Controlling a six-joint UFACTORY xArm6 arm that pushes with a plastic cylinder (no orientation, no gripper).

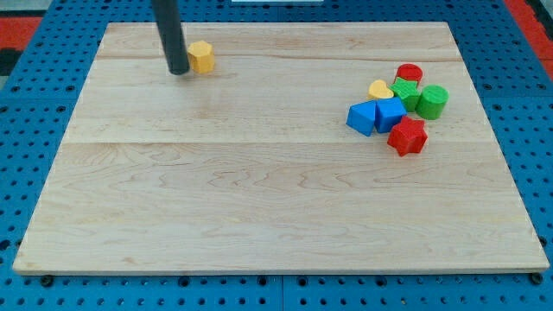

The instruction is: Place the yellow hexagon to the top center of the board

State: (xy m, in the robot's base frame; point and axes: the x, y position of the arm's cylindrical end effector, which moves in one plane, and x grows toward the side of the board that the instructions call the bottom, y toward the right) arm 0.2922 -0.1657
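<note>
So my tip [180,71] (just a bare dark rod, no jaws to open or close) is on the move, touching or right beside the small yellow hexagon block [201,57], which sits immediately to the tip's right in the view, near the top edge of the pale wooden board [259,199] but left of centre. That's the key bit: the hexagon is on the side the push needs to go. The cluster of red, green, blue and yellow blocks [397,108] is well off to the right, out of the way.
</note>
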